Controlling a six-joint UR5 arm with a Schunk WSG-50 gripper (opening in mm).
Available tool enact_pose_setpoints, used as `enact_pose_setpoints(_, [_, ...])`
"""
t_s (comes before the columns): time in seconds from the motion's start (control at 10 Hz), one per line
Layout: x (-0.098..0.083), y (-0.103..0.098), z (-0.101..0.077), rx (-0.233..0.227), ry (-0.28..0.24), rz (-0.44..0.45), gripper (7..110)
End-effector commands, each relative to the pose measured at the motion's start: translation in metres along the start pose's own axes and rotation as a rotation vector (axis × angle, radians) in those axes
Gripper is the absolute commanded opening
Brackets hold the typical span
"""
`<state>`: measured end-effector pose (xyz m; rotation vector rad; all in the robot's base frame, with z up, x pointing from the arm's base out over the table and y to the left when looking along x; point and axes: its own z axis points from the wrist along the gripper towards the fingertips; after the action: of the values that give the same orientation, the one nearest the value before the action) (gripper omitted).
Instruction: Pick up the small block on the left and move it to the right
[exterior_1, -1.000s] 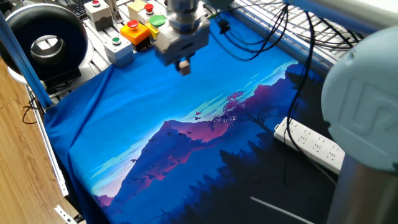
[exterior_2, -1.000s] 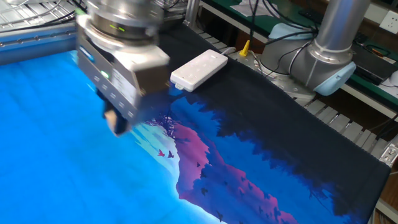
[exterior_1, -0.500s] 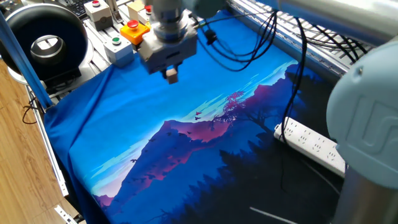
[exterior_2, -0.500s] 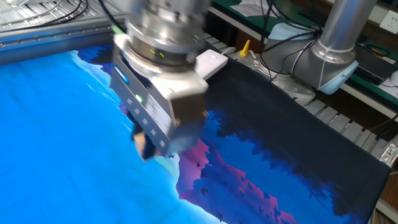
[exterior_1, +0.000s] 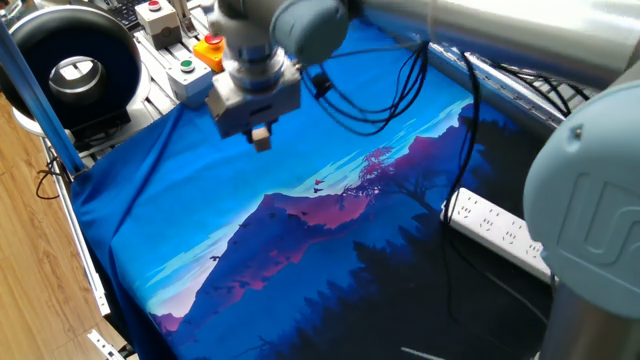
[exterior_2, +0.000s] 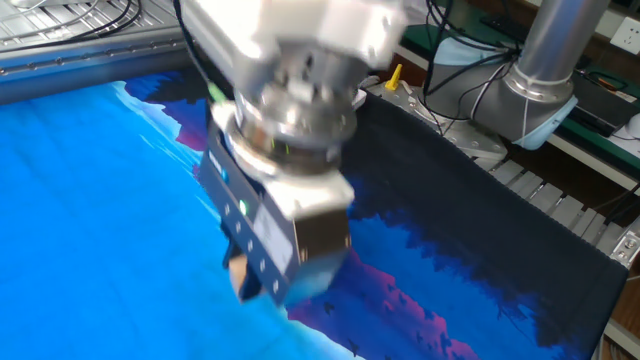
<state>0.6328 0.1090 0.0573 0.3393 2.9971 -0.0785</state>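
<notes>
Shifted farther across cloth (exterior_1: 200, 200), claw (exterior_1: 260, 138) clamping small block (exterior_1: 261, 141) between fingertips

The small block (exterior_1: 261, 135) is a tiny tan wooden cube, plain on the faces that show. It is pinched in the tip of the hand (exterior_1: 260, 133) and hangs clear above the blue cloth. In the other fixed view only a tan sliver of it (exterior_2: 238, 271) peeks out.
</notes>
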Motion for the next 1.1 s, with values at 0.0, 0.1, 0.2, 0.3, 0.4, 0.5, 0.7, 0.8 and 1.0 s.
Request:
enact_pose_setpoints(0.0, [-0.001,0.015,0.023,0.001,-0.02,0.027,7])
enact_pose_setpoints(0.1, [-0.001,0.017,0.028,0.002,-0.02,0.03,7])
enact_pose_setpoints(0.2, [-0.003,0.018,0.033,0.001,-0.025,0.033,7])
enact_pose_setpoints(0.3, [-0.005,0.021,0.04,0.0,-0.033,0.038,7])
enact_pose_setpoints(0.4, [-0.007,0.022,0.046,0.0,-0.039,0.039,7])
enact_pose_setpoints(0.5, [-0.009,0.023,0.052,0.0,-0.045,0.038,7])
enact_pose_setpoints(0.7, [-0.012,0.024,0.06,-0.001,-0.055,0.038,7])
enact_pose_setpoints(0.8, [-0.015,0.024,0.064,-0.003,-0.062,0.041,7])
enact_pose_setpoints(1.0, [-0.016,0.026,0.071,-0.007,-0.066,0.046,7])
